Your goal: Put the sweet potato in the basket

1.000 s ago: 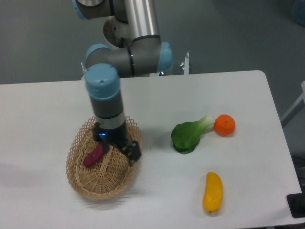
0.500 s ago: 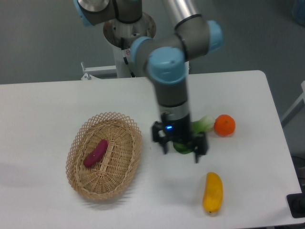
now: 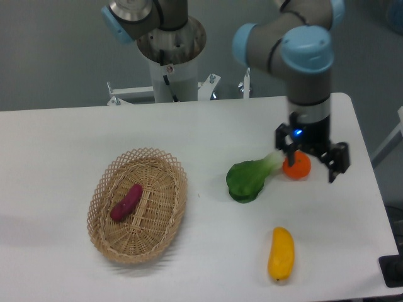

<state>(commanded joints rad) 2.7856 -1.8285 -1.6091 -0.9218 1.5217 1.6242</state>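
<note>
The magenta sweet potato (image 3: 126, 201) lies loose inside the tan wicker basket (image 3: 167, 221), on its left half, tilted with one end toward the far right. My gripper (image 3: 310, 165) hangs far to the right, above the round orange, well away from the basket. Its two dark fingers (image 3: 335, 165) stand spread apart with nothing held between them.
A round orange (image 3: 296, 167) sits under the gripper, partly covered by it. A green leafy vegetable (image 3: 247, 178) lies just left of the orange. A yellow oblong fruit (image 3: 281, 254) rests near the table's front edge. The arm's base (image 3: 171, 60) stands behind the table.
The sweet potato stays in the basket, and the arm has swung right across the table, past the green vegetable to above the orange.
</note>
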